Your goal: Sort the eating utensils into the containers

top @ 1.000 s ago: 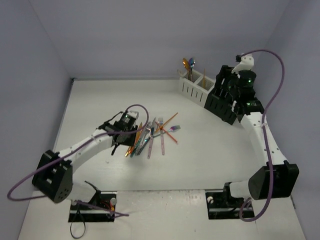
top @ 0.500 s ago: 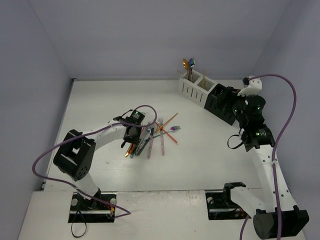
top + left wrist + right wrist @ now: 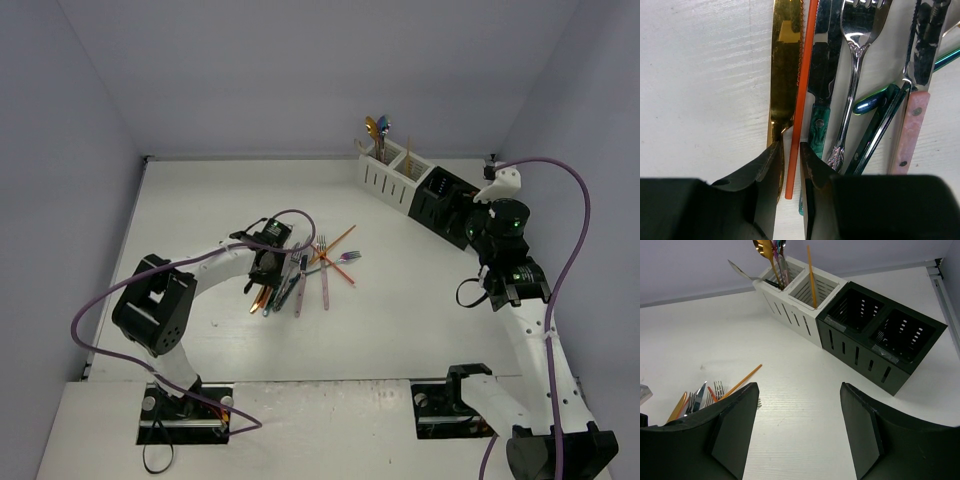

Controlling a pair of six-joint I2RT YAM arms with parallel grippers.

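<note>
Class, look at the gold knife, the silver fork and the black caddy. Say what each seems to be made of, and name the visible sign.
Gold knife: probably metal with a polished gold finish. It shows mirror-bright patches and a serrated edge.
Silver fork: likely polished steel, with sharp glints and an embossed handle.
Black caddy: looks like matte moulded plastic. Its walls are dull, even and slotted, but painted metal cannot be ruled out.

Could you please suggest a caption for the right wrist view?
Open right gripper faces the white caddy, with utensils standing in it, and the empty black caddy.
</note>
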